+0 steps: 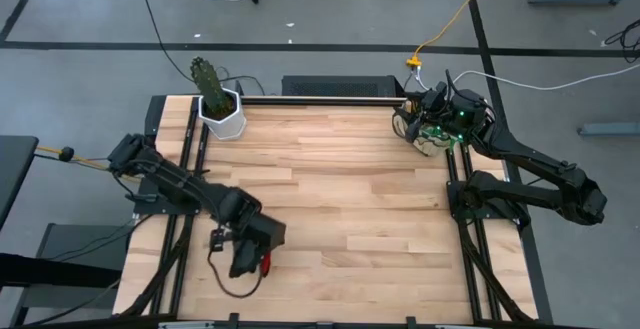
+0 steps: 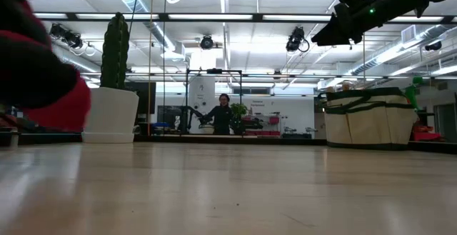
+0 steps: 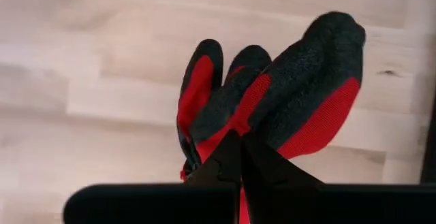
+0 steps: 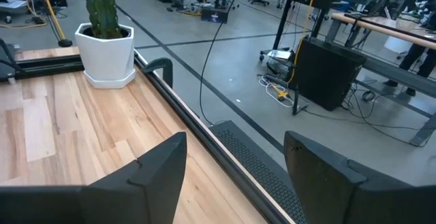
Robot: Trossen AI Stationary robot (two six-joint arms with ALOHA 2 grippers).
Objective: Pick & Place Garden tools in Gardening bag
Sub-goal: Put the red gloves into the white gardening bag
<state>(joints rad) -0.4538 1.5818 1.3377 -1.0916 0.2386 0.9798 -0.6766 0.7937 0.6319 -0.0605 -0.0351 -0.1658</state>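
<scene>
Left gripper (image 1: 250, 254) low over table's (image 1: 350, 219) near-left area, jaws clenched on red gloves (image 3: 272, 108). In left wrist view, gloves stretch lengthwise away from gripper, dark-coated fingertips pointing outward, red backs showing. Thin dark cord (image 1: 232, 287) loops in air just beside gripper. Right gripper (image 4: 231, 176) hovers above gardening bag (image 2: 368, 116) at far-right corner, jaws spread, holding nothing. White pot with cactus (image 1: 218, 104) stands at far-left edge, well apart from both. Person visible in room behind table.
</scene>
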